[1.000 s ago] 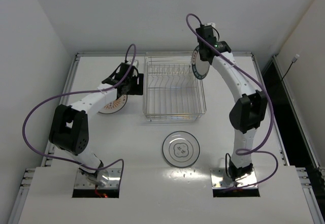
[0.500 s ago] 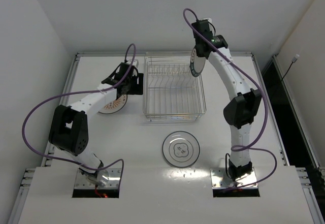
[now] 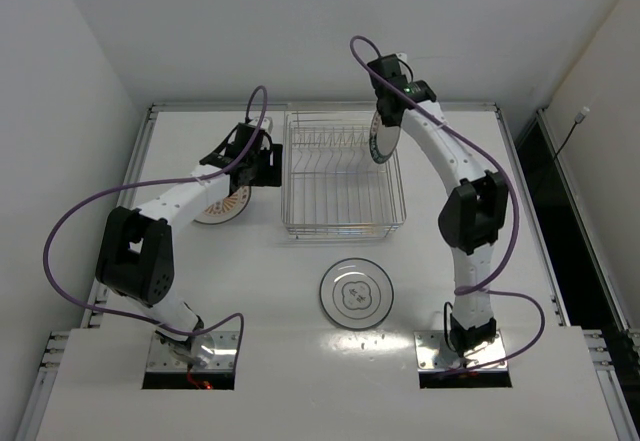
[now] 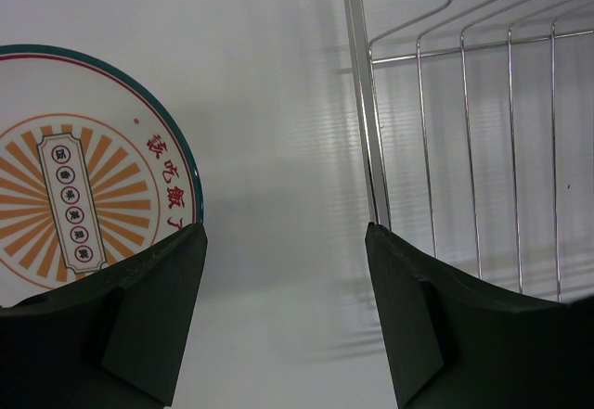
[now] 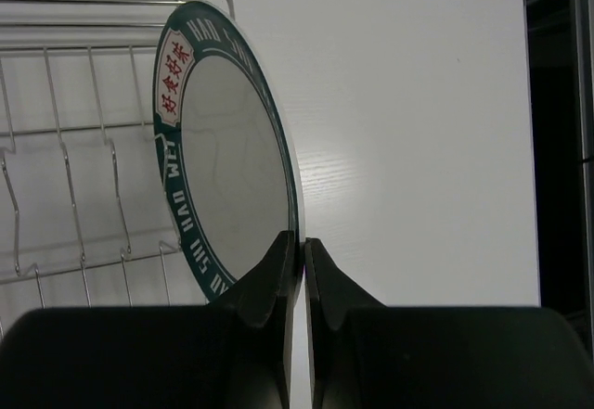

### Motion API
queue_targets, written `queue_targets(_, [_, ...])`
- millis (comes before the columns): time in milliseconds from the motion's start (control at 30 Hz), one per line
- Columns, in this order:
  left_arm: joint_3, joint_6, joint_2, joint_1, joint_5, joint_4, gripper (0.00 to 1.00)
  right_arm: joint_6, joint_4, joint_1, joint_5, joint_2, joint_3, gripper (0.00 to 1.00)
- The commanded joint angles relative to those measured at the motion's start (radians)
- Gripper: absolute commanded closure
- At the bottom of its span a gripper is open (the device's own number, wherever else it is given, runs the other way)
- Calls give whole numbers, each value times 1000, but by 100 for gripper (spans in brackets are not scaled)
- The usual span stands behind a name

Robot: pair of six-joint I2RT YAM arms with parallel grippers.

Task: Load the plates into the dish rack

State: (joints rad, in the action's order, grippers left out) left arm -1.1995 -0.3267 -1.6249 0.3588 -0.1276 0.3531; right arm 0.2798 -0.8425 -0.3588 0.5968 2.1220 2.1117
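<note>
My right gripper (image 3: pixel 384 111) is shut on the rim of the teal-rimmed plate (image 3: pixel 380 139), holding it upright on edge over the far right end of the dish rack (image 3: pixel 343 223); in the right wrist view the plate (image 5: pixel 227 168) hangs above the rack's prongs (image 5: pixel 65 168), the gripper (image 5: pixel 301 247) pinching its edge. The orange-patterned plate (image 3: pixel 222 206) lies flat left of the rack, also in the left wrist view (image 4: pixel 79 196). My left gripper (image 3: pixel 262 173) is open and empty between that plate and the rack's left wall (image 4: pixel 364 103). The flower-outline plate (image 3: pixel 356 293) lies flat in front of the rack.
The table's raised metal edge (image 3: pixel 150 111) runs along the back and sides. White walls stand close behind and at the left. A dark gap (image 5: pixel 557 149) lies beyond the table's right edge.
My right arm has carried the teal-rimmed plate leftward, from outside the rack's far right corner to over the rack's right end. The left arm has not moved.
</note>
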Motion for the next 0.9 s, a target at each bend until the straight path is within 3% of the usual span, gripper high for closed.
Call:
queue_targets(0, [-11,-3,45,0,-6,-23,33,12,11,-25,29,-31,-35,100])
queue_targets(467, [-11,-3,45,0,-6,-23,33,114,51,-129,15,-77,-231,97])
queue_targets(533, [-11,-3,45,0,-6,-23,33,114,40,-138,15,-86,-231,89])
queue_targets(567, [-11,-3,45,0,-6,-23,33,114,40,-138,27,-112,-222,77])
queue_targets(767, [-11,-3,54,0,-6,-23,33,105,-52,-118,78,-194,-116,34])
queue_targets(867, [-11,-3,54,0,3,-23,33,93,-81,-118,104,-275,-93,25])
